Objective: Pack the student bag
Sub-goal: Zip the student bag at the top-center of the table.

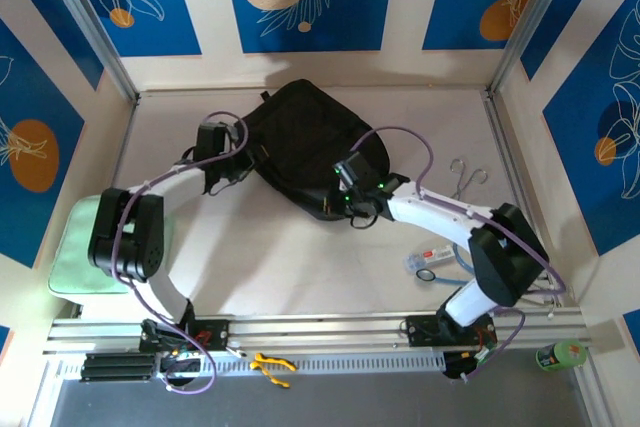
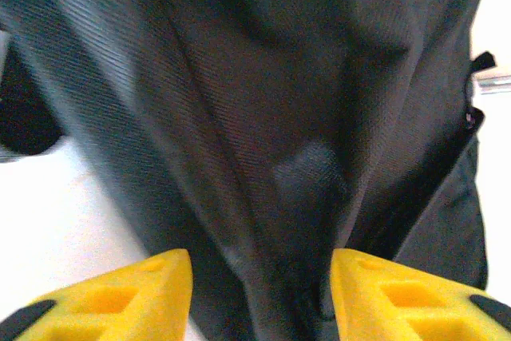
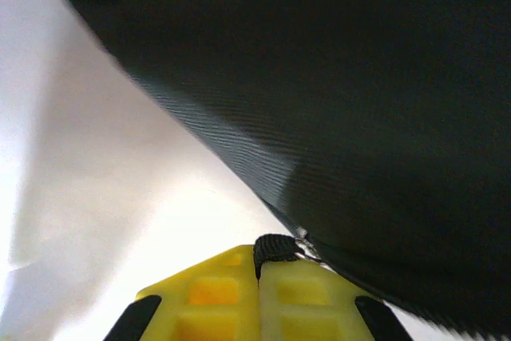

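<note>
The student bag (image 1: 300, 132), a black fabric backpack, lies at the middle of the table toward the back. My left gripper (image 1: 222, 162) is at the bag's left edge. In the left wrist view its yellow fingers (image 2: 164, 285) stand partly closed on a bunched fold of the bag's fabric (image 2: 271, 157), with creases running down into the gap of the left gripper (image 2: 261, 269). My right gripper (image 1: 352, 202) is at the bag's near right edge. It is the right gripper (image 3: 259, 261) shut on a black webbing zip pull (image 3: 275, 247), under the dark bag (image 3: 359, 77).
A pale green flat pad (image 1: 75, 257) lies at the left under the left arm. Metal scissors (image 1: 465, 175) and a small clear bottle and a blue stethoscope lie at the right. A green bottle (image 1: 560, 355) stands past the front rail, where a yellow tool (image 1: 272, 365) also rests.
</note>
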